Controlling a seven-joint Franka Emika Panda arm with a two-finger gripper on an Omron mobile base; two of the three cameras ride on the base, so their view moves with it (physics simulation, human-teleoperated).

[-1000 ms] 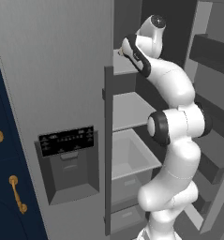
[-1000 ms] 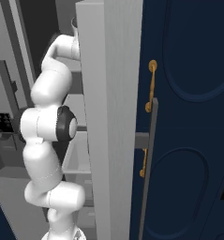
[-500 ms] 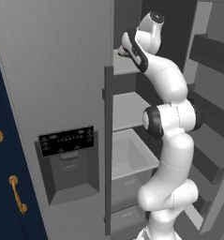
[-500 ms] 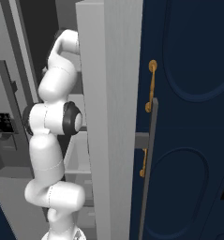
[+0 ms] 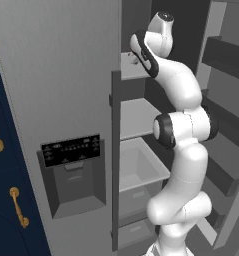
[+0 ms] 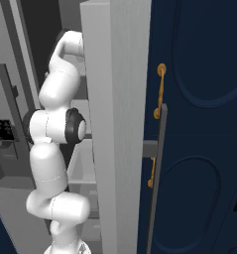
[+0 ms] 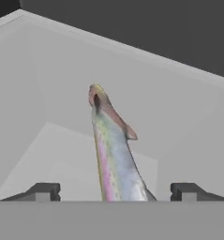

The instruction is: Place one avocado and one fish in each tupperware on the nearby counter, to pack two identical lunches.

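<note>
The hand (image 7: pixel 113 191) is standing spread, its two dark fingertips (image 7: pixel 44 191) well apart at the 7 and 5 o'clock corners of the hand view, clenched on nothing. The fish (image 7: pixel 112 154) is lying between them, its tail end running down at 6 o'clock and its head pointing up toward 12 o'clock; whether either tip is touching its sides cannot be told. The fish is showing a pale silvery body with a pink and green sheen and a small fin jutting toward 3 o'clock.

It is resting on a pale grey fridge shelf (image 7: pixel 48 150), with the grey inner walls of the compartment rising behind it and to both sides.

In the left base view the arm (image 5: pixel 181 150) is reaching up from 5 o'clock, and the wrist is bending into the upper shelf (image 5: pixel 130 65) of the open fridge, near 12 o'clock. The edge of the closed fridge door (image 5: pixel 56 90) with its dark dispenser panel (image 5: pixel 71 149) is standing just beside the arm at 9 o'clock. Lower shelves and a white drawer (image 5: pixel 141 167) are sitting under the wrist. Door racks (image 5: pixel 226 80) are lining the 3 o'clock side.

In the right base view the opened grey door's edge (image 6: pixel 115 124) is blocking the wrist, with navy cabinet doors (image 6: pixel 199 124) and brass handles (image 6: pixel 160 89) at 3 o'clock.
</note>
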